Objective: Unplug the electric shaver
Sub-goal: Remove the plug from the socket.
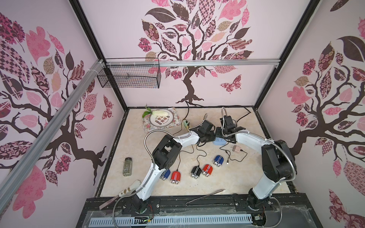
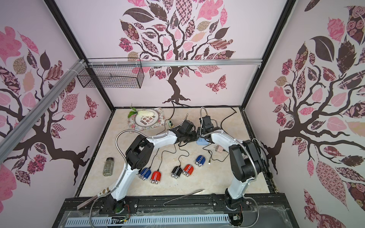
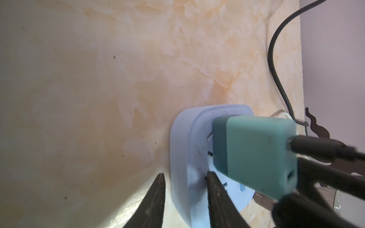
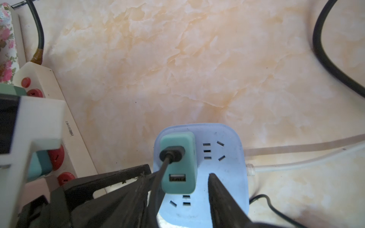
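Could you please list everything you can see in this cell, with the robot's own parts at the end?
electric shavers: five, two blue, two red, one black, near half of the table
power strip: one, light blue, mid-table
charger: one, teal, plugged into the power strip
tray: one, floral, far left
plate: one, white, on the tray, holding a pale vegetable
white strip: one, white with red sockets, by the tray
adapter: one, pink, loose, right of the power strip
spice jar: one, clear, dark cap, lying at left
wire basket: one, black, back wall
tweezers: one, metal, front edge
knife: one, steel, front-left corner
left claw: one, black, astride the power strip's edge
right claw: one, black, open around the charger
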Controlling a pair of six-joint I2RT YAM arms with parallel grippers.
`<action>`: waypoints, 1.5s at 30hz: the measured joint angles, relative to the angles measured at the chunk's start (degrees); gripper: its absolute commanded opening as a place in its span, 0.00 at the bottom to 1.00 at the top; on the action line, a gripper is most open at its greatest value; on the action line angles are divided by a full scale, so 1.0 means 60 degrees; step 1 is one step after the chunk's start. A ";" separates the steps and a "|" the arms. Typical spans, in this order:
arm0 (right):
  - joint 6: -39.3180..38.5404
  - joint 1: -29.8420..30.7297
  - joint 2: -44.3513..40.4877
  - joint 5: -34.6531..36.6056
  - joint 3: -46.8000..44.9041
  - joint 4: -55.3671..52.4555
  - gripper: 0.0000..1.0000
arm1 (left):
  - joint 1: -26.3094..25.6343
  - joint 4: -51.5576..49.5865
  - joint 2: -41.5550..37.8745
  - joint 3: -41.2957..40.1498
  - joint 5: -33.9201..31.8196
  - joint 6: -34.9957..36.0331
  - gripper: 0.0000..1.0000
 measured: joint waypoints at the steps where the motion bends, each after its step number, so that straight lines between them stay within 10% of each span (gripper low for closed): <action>1: -0.0015 -0.0015 0.0051 0.0004 0.0000 0.0004 0.50 | 0.0000 0.0000 0.0000 0.0000 0.0011 -0.0007 0.37; 45: -0.0976 -0.0062 0.0838 0.0146 0.0550 0.0237 0.22 | 0.0018 0.0007 0.0000 -0.0022 0.0113 -0.0160 0.35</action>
